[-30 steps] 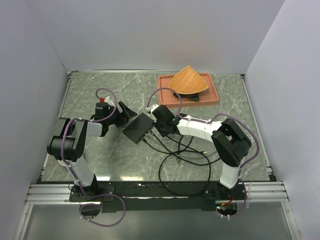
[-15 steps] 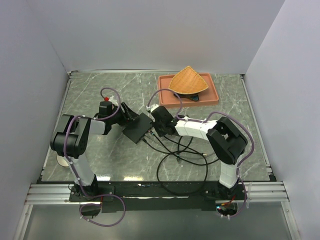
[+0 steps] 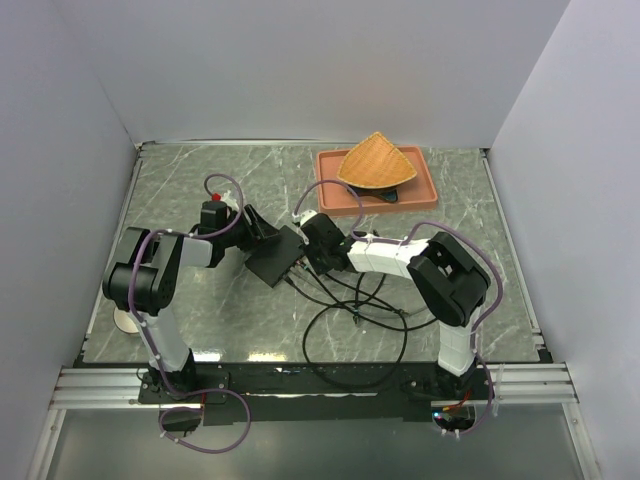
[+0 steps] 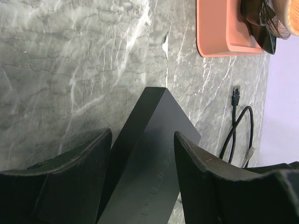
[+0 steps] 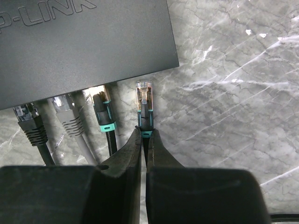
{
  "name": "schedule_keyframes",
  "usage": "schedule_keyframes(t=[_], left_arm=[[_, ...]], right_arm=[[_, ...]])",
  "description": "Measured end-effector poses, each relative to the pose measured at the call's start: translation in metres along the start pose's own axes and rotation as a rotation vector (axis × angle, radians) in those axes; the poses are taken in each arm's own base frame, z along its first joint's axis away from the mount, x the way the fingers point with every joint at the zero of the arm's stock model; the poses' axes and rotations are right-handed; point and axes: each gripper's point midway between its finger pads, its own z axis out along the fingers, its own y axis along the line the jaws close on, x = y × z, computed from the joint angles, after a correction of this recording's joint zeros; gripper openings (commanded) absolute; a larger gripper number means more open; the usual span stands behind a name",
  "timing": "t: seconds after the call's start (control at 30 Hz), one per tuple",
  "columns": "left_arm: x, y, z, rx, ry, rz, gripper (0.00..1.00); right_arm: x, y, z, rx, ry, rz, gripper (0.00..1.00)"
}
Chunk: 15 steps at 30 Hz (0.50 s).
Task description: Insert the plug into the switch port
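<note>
The left arm is folded low, its forearm lying nearly level and reaching rightward, and the left gripper (image 3: 262, 232) has its fingers (image 4: 70, 172) spread wide. The end of the switch (image 4: 154, 154) sits between them; whether the pads press on it cannot be told. A corner of the black box points away ahead of the fingertips. To the right, the right arm stretches low to the left with its elbow raised. The right gripper (image 5: 144, 133) is pinched tight on the teal-ringed boot just behind the plug (image 5: 144, 98). The plug juts straight ahead of the fingertips, its tip just short of the switch's long edge near the corner. The switch port itself is hidden under that edge. Left of the fingers, three cables (image 5: 67, 119) already enter the same edge.
</note>
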Motion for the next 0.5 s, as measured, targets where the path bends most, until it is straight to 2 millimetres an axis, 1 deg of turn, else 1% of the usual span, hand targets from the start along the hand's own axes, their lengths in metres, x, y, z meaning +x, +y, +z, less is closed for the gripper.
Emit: schedule_keyframes(t=[0.5], left_arm=[[0.0013, -0.0007, 0.0043, 0.007, 0.013, 0.006, 0.58]], right_arm=[[-0.0009, 0.0004, 0.0001, -0.001, -0.003, 0.007, 0.00]])
